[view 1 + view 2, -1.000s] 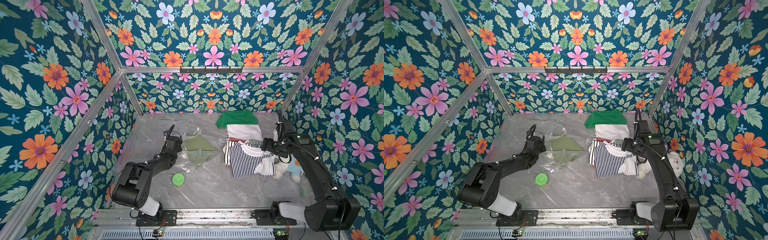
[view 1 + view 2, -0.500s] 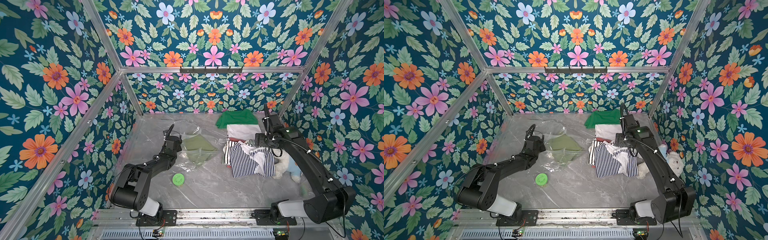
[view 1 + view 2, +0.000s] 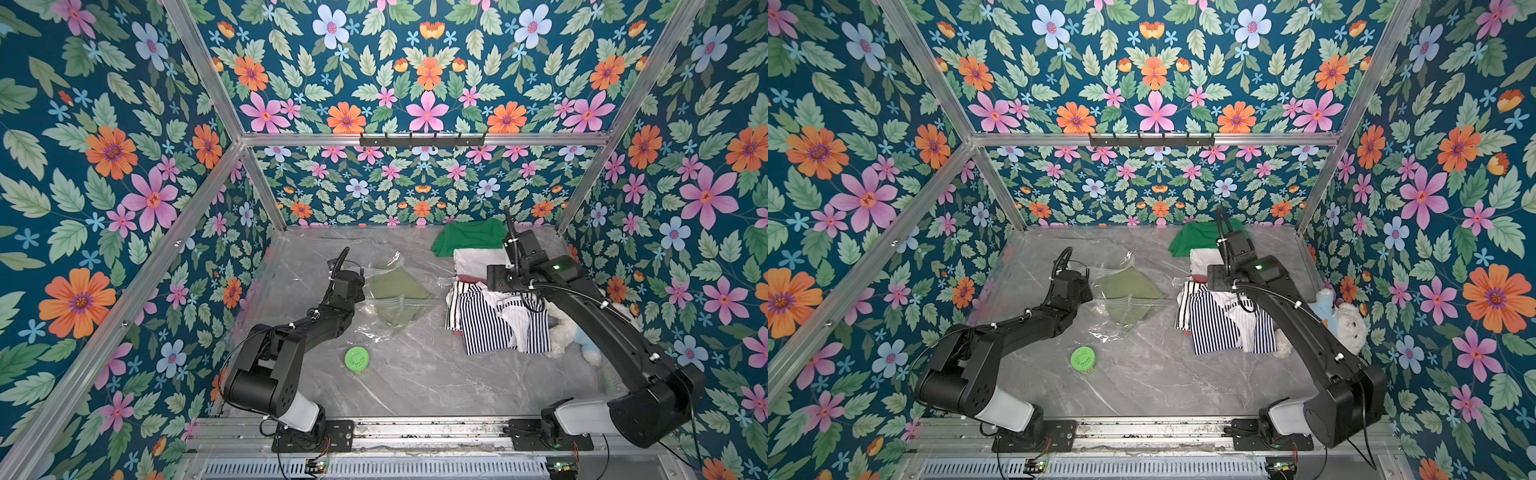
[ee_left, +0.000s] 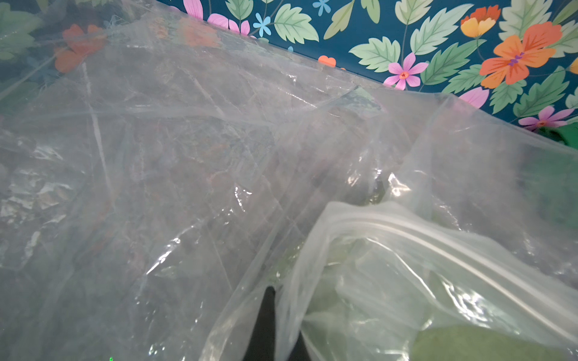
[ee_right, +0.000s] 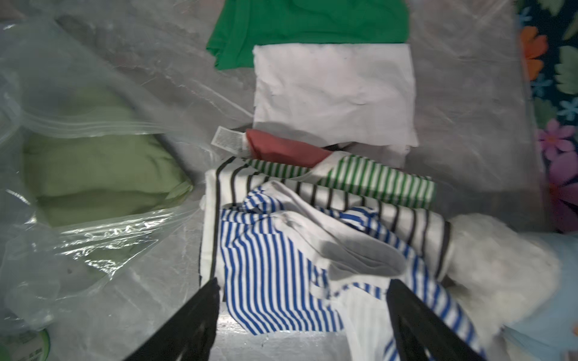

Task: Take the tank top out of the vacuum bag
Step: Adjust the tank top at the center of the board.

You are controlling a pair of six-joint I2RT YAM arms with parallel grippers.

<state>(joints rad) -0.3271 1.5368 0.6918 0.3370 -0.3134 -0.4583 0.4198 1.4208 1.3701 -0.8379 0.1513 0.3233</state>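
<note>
Left wrist view shows the left tool with its black fingers pressed together, seemingly pinching the zip-strip lip of the large transparent crinkly plastic vacuum bag; the film hides how much is caught. In both top views the olive-green folded tank top lies inside the bag, near its mouth, on the grey marbled bench. The right tool hangs spread and empty over the loose pile of striped clothes, just beside the bag and not touching it.

The step in hand, as I judge it, is bringing the right tool to the mouth while the left anchors the bag. To do it well, the left should lift the lip a little so the opening gapes. The right should enter low along the bench with its jaws wide, and close on cloth only, not on the upper film. It should take a fold edge of the tank top and draw straight away from the left's hold, so the bag tautens and does not trail along. The crossing should clear the striped clothes.
</note>
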